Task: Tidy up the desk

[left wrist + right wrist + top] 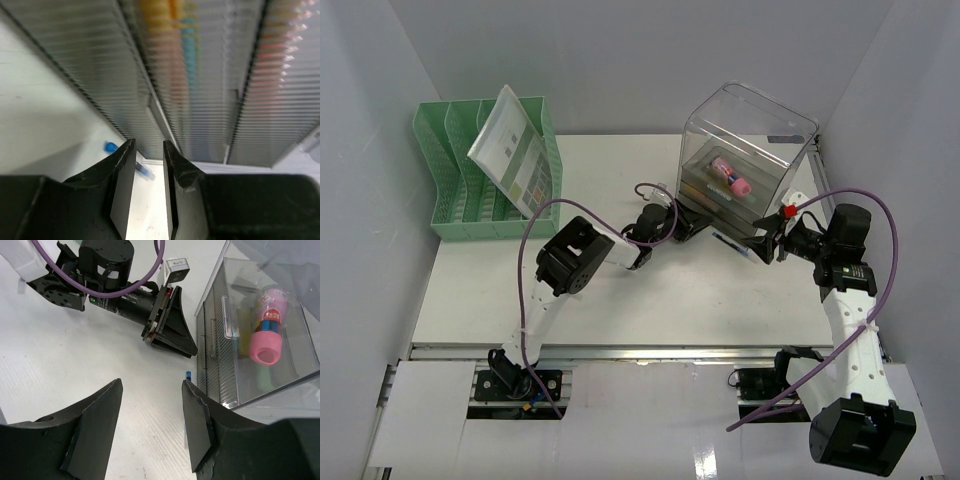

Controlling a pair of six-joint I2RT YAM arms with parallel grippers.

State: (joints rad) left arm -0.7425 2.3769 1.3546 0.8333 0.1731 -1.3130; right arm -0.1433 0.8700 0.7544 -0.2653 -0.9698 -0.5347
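L claw [149, 146] barely open, empty, at drawer box [200, 75] front; R claw [151, 385] open, empty. Risk: L misses handle, shoves box onto blue pen [111, 147].

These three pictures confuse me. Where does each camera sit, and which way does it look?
Top external: above and behind the arms, looking down on the desk; both arms, left gripper and right gripper show.
Left wrist: on the left arm, facing the clear drawer box close up; its own fingers show.
Right wrist: on the right arm, looking down at desk and drawer box; its fingers and the left gripper show.
Shared: both wrist views show the drawer box.
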